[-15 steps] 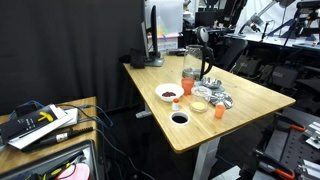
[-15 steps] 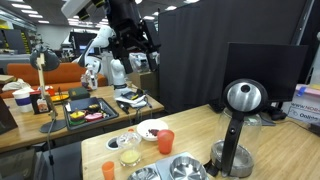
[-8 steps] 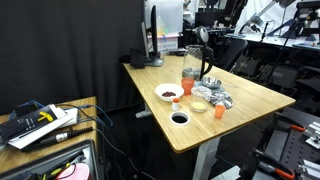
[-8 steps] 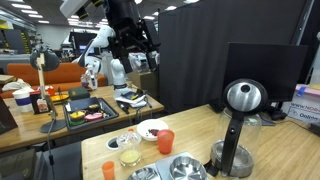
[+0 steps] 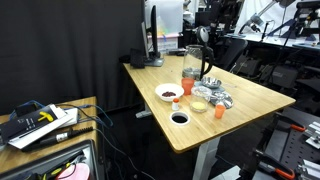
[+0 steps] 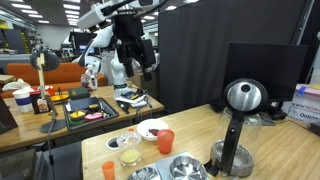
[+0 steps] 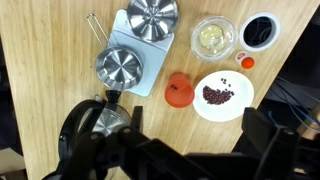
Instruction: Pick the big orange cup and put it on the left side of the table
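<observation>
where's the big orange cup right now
The big orange cup stands at the centre of the wrist view, between the white plate and a steel bowl.

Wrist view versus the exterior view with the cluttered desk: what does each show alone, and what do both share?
Wrist only: the gripper close up, jaws apart. Exterior only: the cluttered desk, the black curtain, white legs of the table. Both: the big orange cup, the small orange cup, the white plate, the dark bowl.

The table is lit evenly from overhead; only faint shadows are cast. In the wrist view glare is caught on the steel bowls; the lower edge is left dark and blurred.
</observation>
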Motion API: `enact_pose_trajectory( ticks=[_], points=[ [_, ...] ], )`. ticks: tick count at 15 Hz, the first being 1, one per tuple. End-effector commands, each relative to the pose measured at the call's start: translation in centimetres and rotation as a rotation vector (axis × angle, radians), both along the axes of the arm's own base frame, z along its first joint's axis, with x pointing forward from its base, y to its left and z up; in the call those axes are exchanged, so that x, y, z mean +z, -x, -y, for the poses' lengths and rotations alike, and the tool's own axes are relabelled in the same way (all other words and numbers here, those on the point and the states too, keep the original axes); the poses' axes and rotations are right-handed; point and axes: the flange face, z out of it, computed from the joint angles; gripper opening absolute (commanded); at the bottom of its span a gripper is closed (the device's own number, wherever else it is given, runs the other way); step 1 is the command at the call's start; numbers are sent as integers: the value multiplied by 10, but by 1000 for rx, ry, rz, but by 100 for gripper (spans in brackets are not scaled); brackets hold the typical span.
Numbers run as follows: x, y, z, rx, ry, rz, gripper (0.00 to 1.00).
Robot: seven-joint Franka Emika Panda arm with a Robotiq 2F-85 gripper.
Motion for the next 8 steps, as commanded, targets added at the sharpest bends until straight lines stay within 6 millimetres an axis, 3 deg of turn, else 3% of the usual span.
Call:
enact_pose_trajectory(
  ticks=[1,3,4,8],
  points=[
    [-18,-32,17,-144,-62,7,100],
    [-32,-44,30,-271,-95,-19,100],
    [-30,-32,24,-187,-60,-15,100],
    [-36,-44,30,-253,-79,-22,100]
  ],
)
